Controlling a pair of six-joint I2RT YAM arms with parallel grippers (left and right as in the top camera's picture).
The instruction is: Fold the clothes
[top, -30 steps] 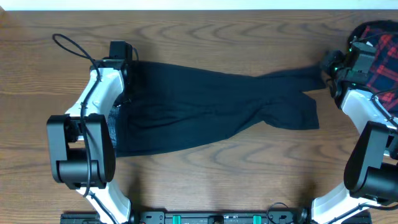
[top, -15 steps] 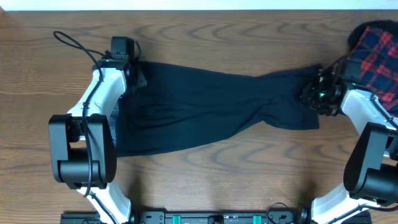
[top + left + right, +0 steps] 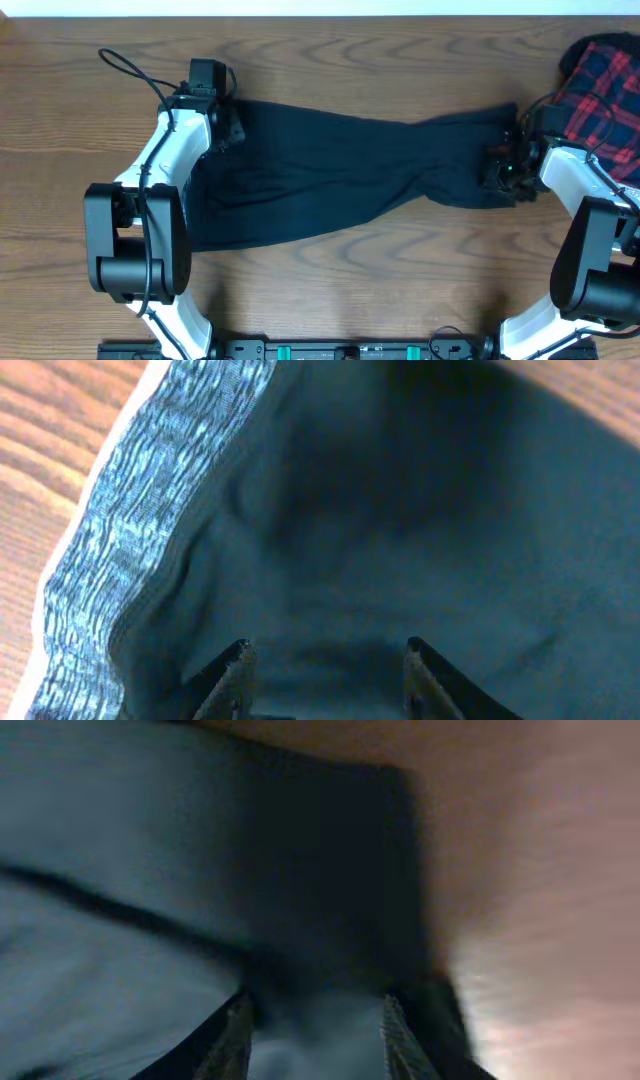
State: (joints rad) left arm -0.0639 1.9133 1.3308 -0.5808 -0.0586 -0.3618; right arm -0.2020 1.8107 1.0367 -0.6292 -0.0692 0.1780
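The black trousers (image 3: 330,170) lie spread across the table, waist at the left and leg ends at the right. My left gripper (image 3: 228,122) is at the far waist corner. In the left wrist view its jaws (image 3: 326,652) stand apart over dark fabric (image 3: 420,530), with the grey-flecked waistband (image 3: 130,560) to their left. My right gripper (image 3: 497,168) is down on the leg ends. In the right wrist view it (image 3: 315,1012) is open, with dark cloth (image 3: 150,850) under and between the fingers. I see no pinched fold in either gripper.
A red-and-black plaid garment (image 3: 600,90) is bunched at the far right corner, just behind the right arm. Bare wooden tabletop (image 3: 400,60) surrounds the trousers. The arm bases stand at the near edge.
The right gripper has swung left from the plaid garment onto the trouser leg ends, and its jaws have narrowed. The left gripper has shifted slightly right onto the waist corner.
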